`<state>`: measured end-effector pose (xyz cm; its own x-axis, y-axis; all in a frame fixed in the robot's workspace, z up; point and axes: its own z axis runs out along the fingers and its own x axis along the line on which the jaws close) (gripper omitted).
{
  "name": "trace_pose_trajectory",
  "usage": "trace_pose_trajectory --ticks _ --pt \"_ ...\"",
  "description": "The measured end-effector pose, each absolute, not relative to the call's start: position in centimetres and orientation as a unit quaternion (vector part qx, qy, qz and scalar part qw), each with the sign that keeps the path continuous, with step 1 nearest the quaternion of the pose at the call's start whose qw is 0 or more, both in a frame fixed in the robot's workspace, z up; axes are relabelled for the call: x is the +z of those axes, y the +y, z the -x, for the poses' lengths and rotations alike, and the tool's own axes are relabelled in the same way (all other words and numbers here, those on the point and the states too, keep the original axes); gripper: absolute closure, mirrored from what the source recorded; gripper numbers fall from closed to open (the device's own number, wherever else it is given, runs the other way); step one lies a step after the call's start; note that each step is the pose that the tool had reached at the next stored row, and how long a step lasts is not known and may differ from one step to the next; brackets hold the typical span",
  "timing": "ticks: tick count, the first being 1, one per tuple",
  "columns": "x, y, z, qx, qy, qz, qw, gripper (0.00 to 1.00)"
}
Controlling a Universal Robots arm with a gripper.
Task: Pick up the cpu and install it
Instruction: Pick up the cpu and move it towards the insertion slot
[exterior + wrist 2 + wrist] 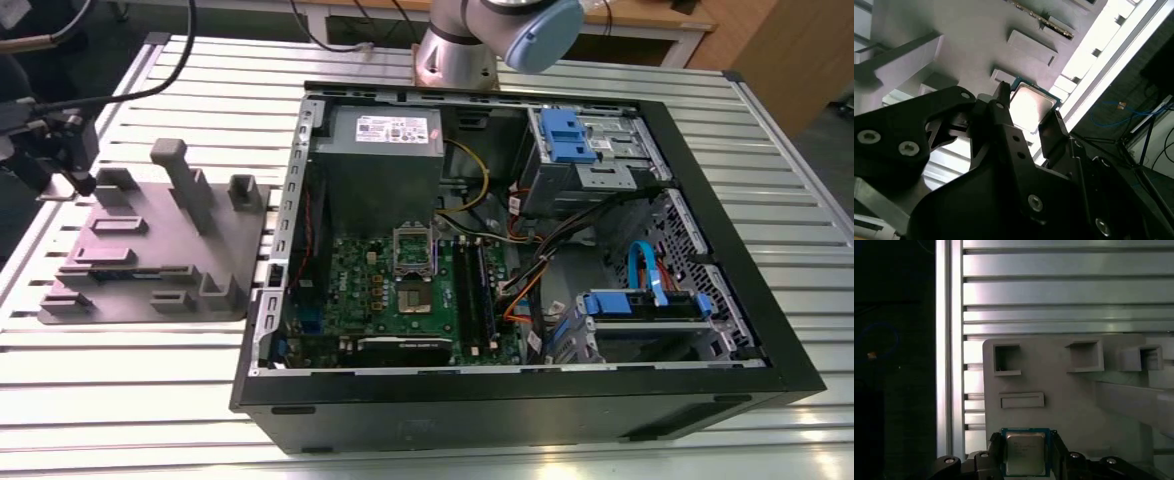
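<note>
Right now the gripper (pixel 1026 456) has its fingers (pixel 995 450) closed on two opposite edges of the cpu (pixel 1025 450), which is held in the air at the grey fixture's (pixel 1064 385) edge, near the table's (pixel 1054 290) edge.

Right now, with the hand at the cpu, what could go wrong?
The cpu is thin and flat; taken by its edges off the fixture, it could tilt or slip.
The posts stand close by and the case wall rises before the socket; a low carry might clip either.
Cables lie near the socket and could snag the hand.
</note>
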<state>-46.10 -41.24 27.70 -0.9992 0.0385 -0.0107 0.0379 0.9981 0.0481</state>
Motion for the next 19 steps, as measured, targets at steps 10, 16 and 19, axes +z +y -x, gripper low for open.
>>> trace_pose_trajectory --ticks 10,16,19 --pt "28.1 -41.2 46.1 0.024 1.0 -0.019 0.006 0.53" --pt "28.9 -41.2 46.1 0.025 0.999 -0.019 0.006 0.53" --pt "28.9 -41.2 46.1 0.025 0.999 -0.019 0.006 0.53"
